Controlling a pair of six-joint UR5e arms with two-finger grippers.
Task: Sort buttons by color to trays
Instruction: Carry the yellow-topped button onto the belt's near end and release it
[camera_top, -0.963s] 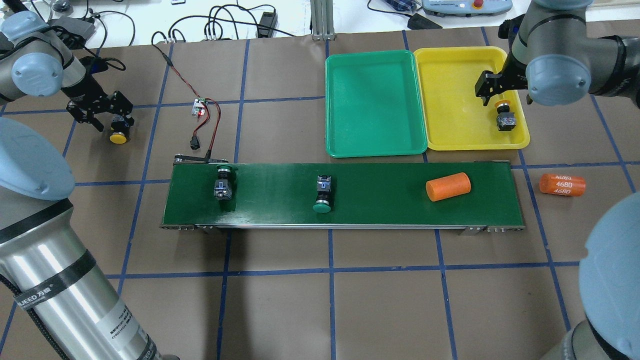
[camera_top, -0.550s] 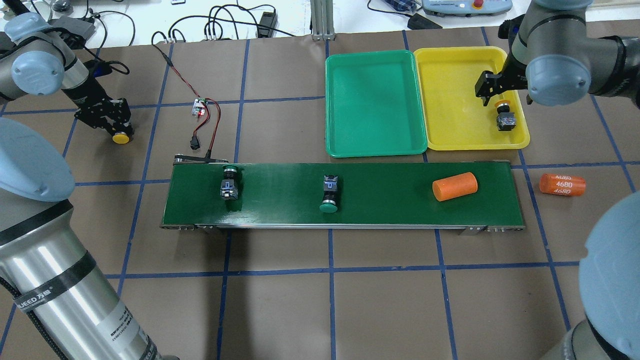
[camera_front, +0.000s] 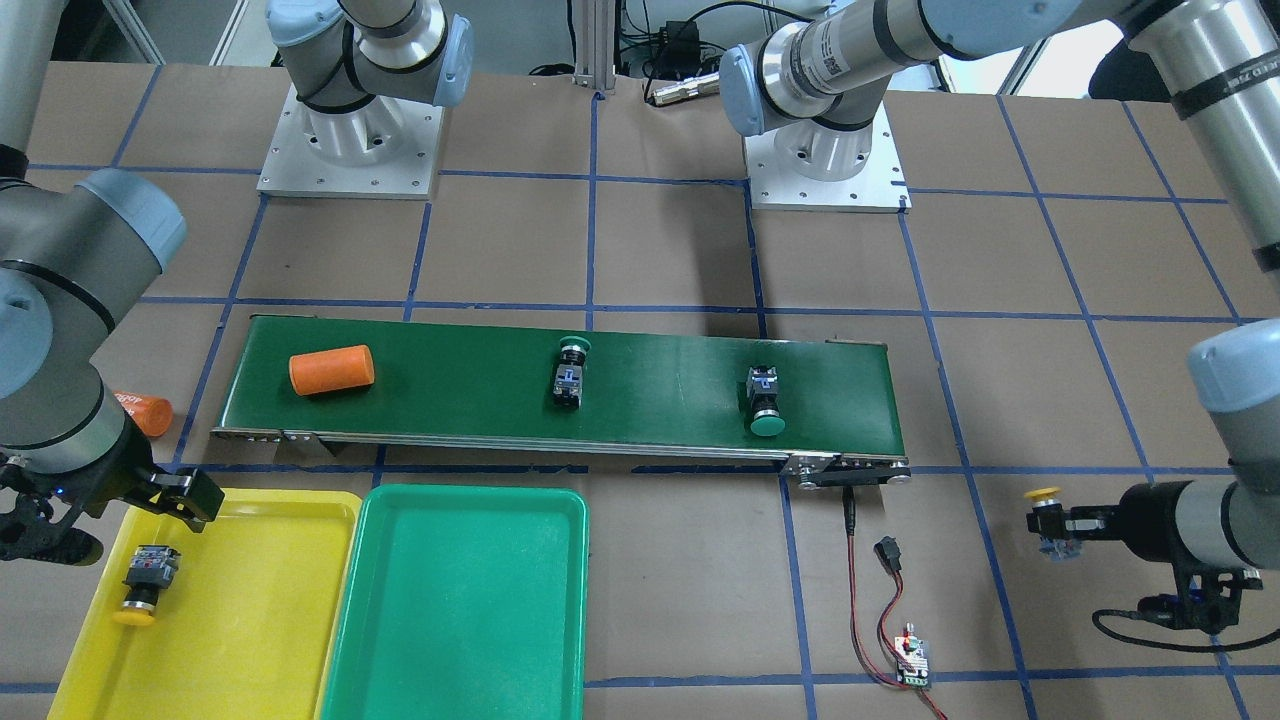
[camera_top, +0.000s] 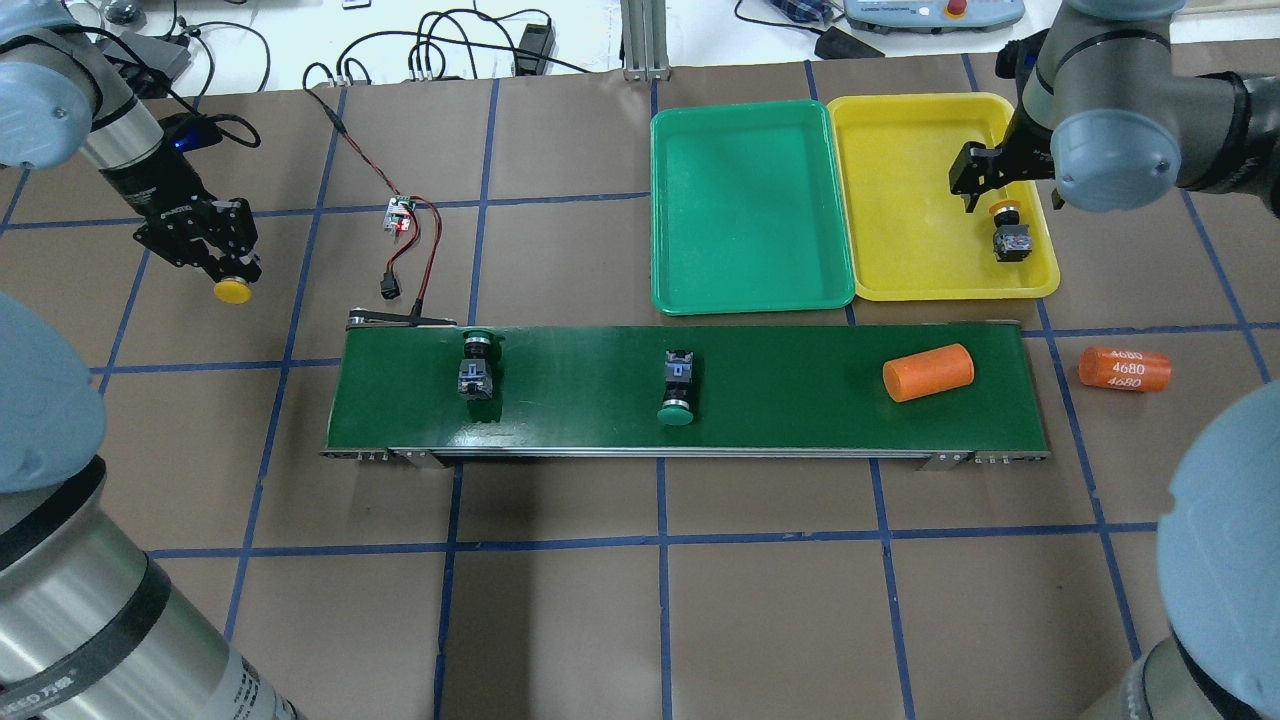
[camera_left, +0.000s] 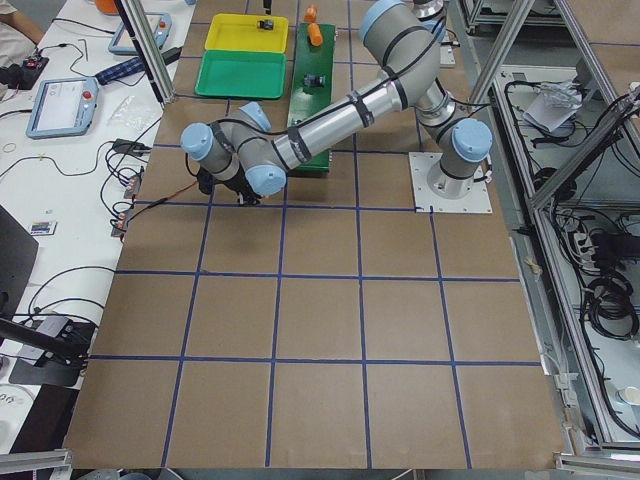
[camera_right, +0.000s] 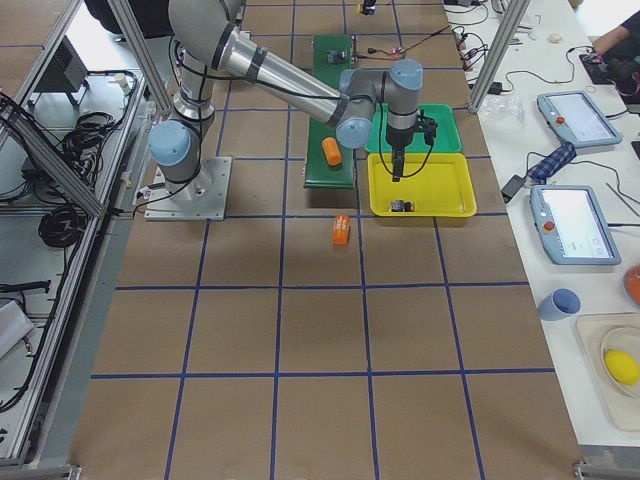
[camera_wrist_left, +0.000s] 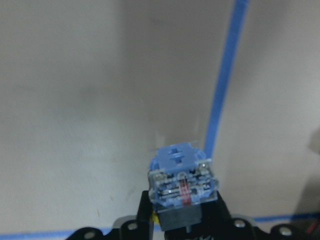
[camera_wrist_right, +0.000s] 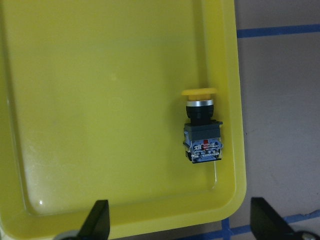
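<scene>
My left gripper is shut on a yellow button, held over the brown table at the far left; its grey-blue body shows at the bottom of the left wrist view. My right gripper is open and empty above the yellow tray. A second yellow button lies on its side in that tray near the right rim. Two green buttons lie on the dark-green conveyor belt. The green tray next to the yellow one holds nothing.
An orange cylinder lies on the belt's right part. Another one marked 4680 lies on the table right of the belt. A small circuit board with red and black wires lies behind the belt's left end.
The two green buttons and the orange cylinder have shifted right on the belt. My left arm has turned and shifted slightly with the yellow button. The right arm has not moved.
</scene>
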